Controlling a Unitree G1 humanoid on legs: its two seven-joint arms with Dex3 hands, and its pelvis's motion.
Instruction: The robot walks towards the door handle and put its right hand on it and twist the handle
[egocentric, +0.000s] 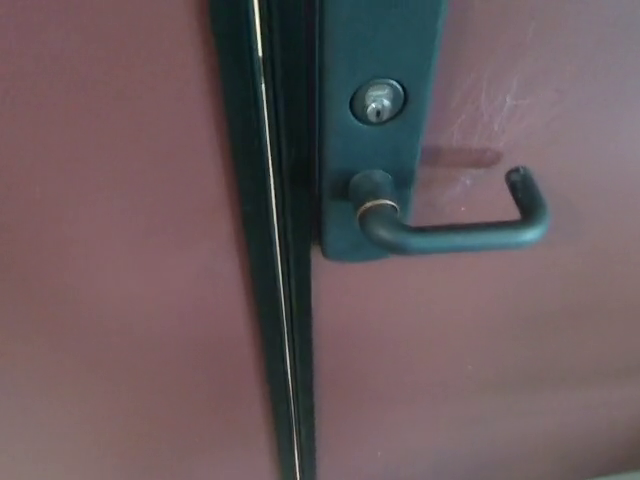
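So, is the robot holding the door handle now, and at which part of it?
Nothing is held. Neither robot hand is in view, and the door handle stands free and level below the keyhole.

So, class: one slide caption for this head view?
Dark lever handle below keyhole on maroon door; no robot hand visible.
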